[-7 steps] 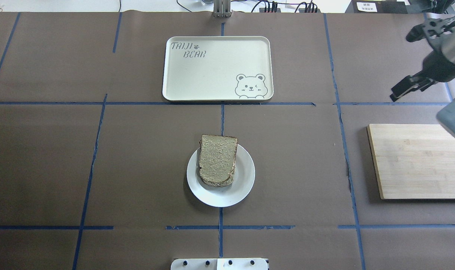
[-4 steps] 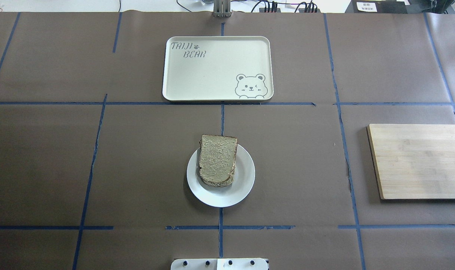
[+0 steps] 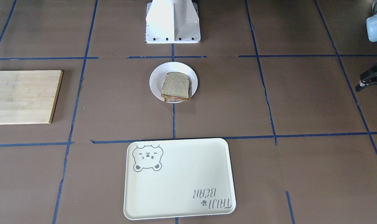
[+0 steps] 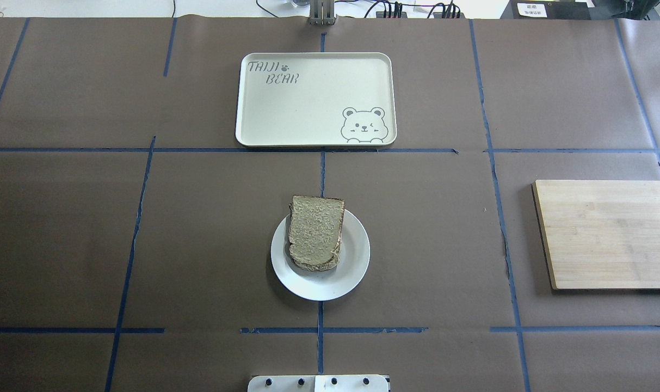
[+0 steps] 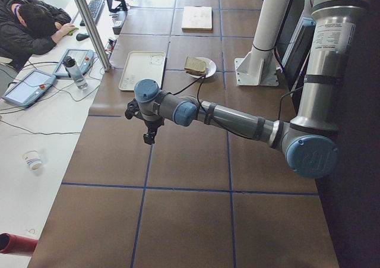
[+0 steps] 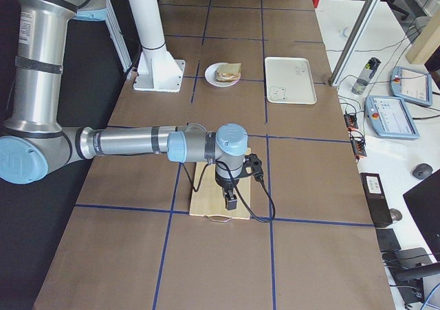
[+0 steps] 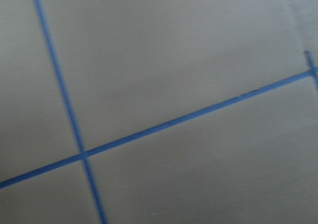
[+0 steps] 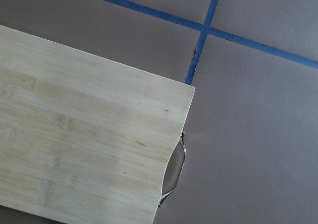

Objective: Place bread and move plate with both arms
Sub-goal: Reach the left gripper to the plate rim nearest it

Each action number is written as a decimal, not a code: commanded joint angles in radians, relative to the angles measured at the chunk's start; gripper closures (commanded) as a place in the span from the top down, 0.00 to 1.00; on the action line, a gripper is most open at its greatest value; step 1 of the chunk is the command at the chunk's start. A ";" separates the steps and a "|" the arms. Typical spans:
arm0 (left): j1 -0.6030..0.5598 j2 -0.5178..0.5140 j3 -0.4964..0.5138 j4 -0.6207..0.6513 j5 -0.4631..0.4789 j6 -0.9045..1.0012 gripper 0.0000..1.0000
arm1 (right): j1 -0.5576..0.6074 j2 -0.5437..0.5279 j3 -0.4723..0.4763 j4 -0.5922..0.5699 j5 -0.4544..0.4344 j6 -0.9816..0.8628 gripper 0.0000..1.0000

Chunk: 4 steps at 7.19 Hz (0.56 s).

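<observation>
brown paper covers the bench (image 4: 444,245), squared off with blue tape (image 4: 322,174). at its middle, near the robot's base, a white plate (image 4: 354,269) holds the bread (image 4: 314,234), lying flat with its straight edge at the plate's far rim. so the placing looks done. the moving looks not yet begun: the plate rests on the bench, well apart from the cream tray (image 4: 308,103) with a bear drawing farther out, and neither arm is near it. the left arm (image 5: 237,118) stretches low and almost level off to the robot's left, its left hand (image 5: 148,132) pointing down over bare paper; nothing shows in its grip, but i cannot tell whether the fingers are spread or closed. the right arm (image 6: 130,143) reaches out level on the opposite side, its right hand (image 6: 230,200) pointing down over a wooden board (image 4: 607,234) with a metal handle (image 8: 176,169); only a side view shows it, so its grip cannot be judged. both arms would need to come in to the plate.
</observation>
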 commanded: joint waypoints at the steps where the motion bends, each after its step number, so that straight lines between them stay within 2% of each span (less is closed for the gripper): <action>1: 0.135 0.007 0.001 -0.283 -0.010 -0.433 1.00 | 0.001 -0.006 -0.006 0.001 0.002 0.007 1.00; 3: 0.309 0.001 0.024 -0.614 0.030 -0.841 1.00 | 0.001 -0.006 -0.006 0.001 0.003 0.007 1.00; 4: 0.376 -0.005 0.022 -0.699 0.091 -0.962 1.00 | 0.001 -0.006 -0.006 0.001 0.004 0.007 1.00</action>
